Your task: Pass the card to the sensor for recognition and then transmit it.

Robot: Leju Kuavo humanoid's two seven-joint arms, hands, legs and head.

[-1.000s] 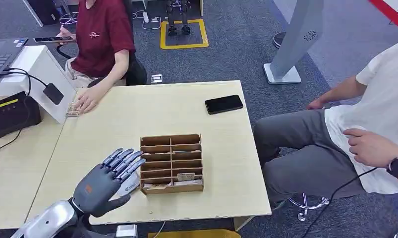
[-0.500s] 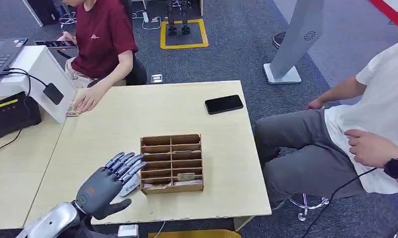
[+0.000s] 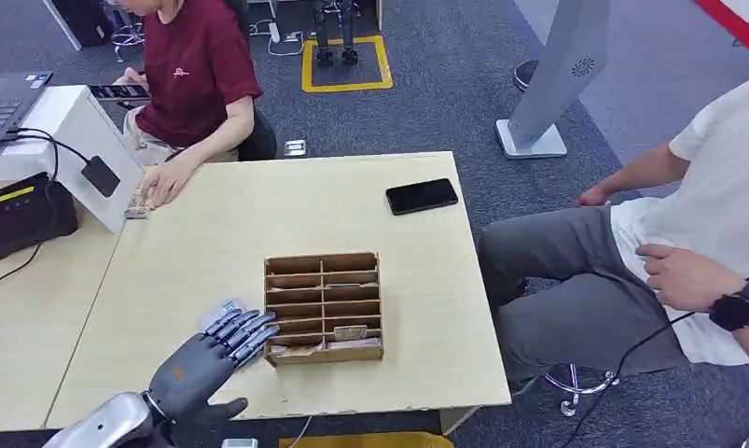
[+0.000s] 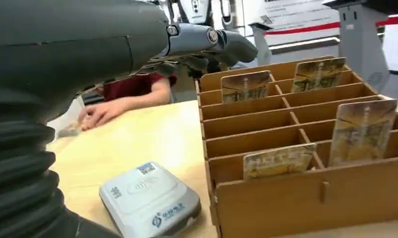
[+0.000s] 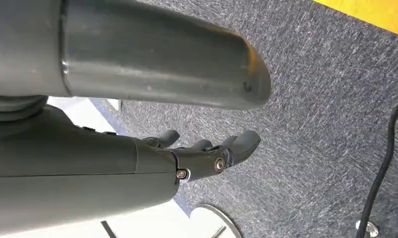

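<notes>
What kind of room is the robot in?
Probably an office or robot test lab: grey carpet floor, a pale wooden table with people seated around it, and a grey laptop on a desk.

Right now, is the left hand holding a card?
No. The left hand hovers with fingers spread above the card reader, and the cards stand in the wooden organizer.

Left hand (image 3: 205, 362) open, fingers spread over the white sensor (image 3: 223, 311) just beside the wooden card rack (image 3: 323, 306) on the light table (image 3: 258, 215), black phone (image 3: 422, 196) near the far edge, 2 seated people at the table's sides.
</notes>
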